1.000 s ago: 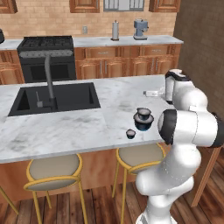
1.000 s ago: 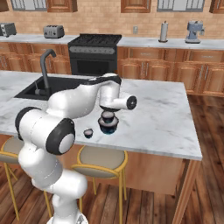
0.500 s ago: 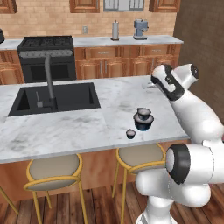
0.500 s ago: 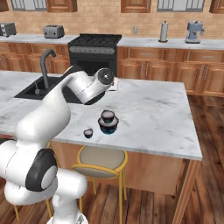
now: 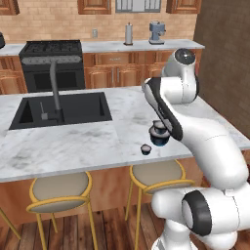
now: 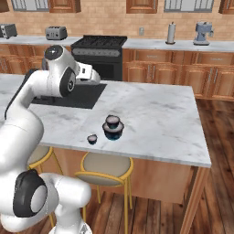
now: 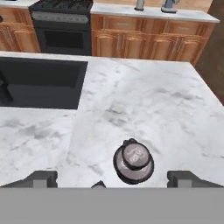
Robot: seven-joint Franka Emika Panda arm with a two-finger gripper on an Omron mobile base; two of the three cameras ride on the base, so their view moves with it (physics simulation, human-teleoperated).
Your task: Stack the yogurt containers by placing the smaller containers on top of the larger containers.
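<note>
1. We are seeing one small yogurt cup sitting on top of the large yogurt tub on the marble worktop.
2. The second small cup is resting just beside the tub.
3. Our gripper is hovering above with jaws spread wide, holding nothing.

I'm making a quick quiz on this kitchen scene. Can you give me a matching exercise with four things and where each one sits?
Things:
1. large tub
2. small cup
3. second small cup
4. gripper

Places:
A. alone on the counter beside the tub
B. on top of the tub
C. raised above the stack, jaws wide
D. on the marble counter, carrying a cup

Pairs: 1-D, 2-B, 3-A, 4-C
</note>
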